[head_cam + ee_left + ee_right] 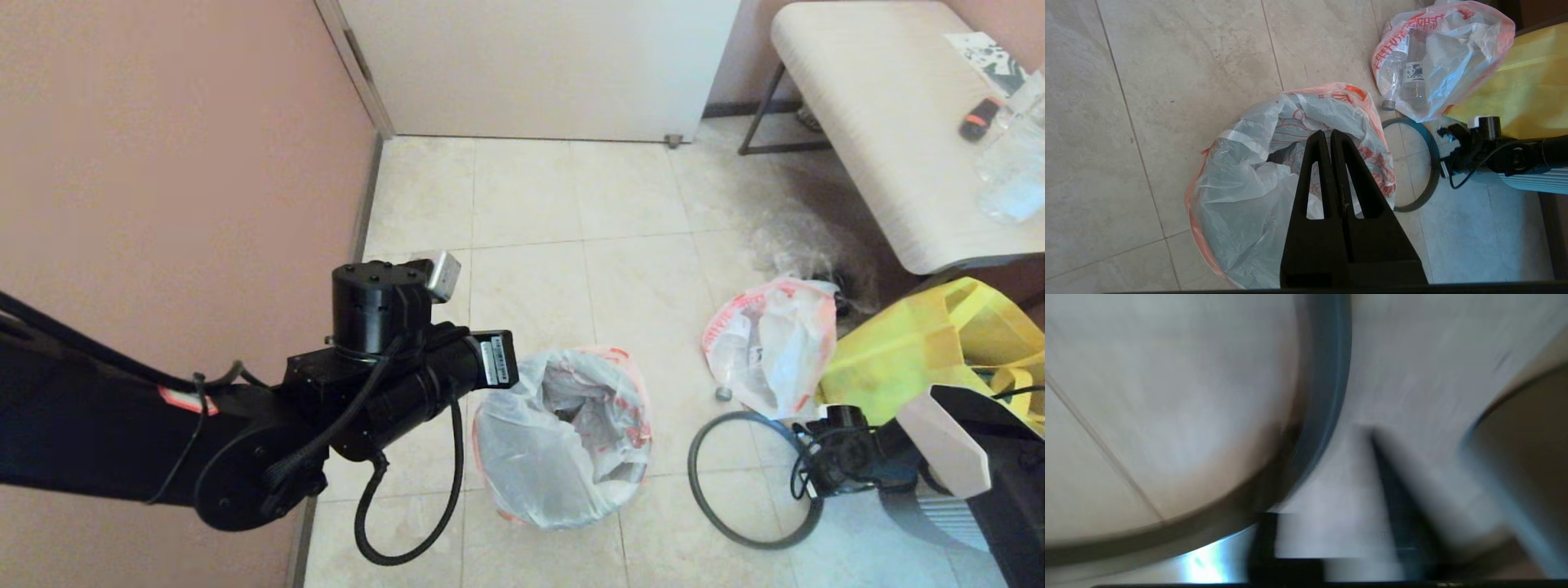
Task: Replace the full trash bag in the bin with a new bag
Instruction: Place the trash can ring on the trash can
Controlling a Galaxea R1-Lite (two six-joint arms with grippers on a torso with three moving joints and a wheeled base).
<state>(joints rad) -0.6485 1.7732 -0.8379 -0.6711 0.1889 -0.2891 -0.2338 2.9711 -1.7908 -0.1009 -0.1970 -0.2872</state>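
The bin stands on the floor tiles, wrapped by the new bag (pixel 563 433), white with red print and a pink edge, draped over its mouth; only a dark patch of the bin (pixel 1276 156) shows inside. My left gripper (pixel 1329 132) hangs shut and empty above the bag's opening. The full trash bag (pixel 771 343), lumpy with bottles showing through, lies to the right. The grey hoop (pixel 710 506) lies flat on the floor between bin and right arm. My right gripper (pixel 806 475) is down at the hoop's right side, right against the hoop (pixel 1327 396) in its wrist view.
A yellow tote (pixel 922 359) sits behind the right arm. A padded bench (pixel 882 122) stands at the back right with clear crumpled plastic (pixel 796 241) beside it. A capped bottle neck shows at the edge of the full bag. A pink wall runs along the left.
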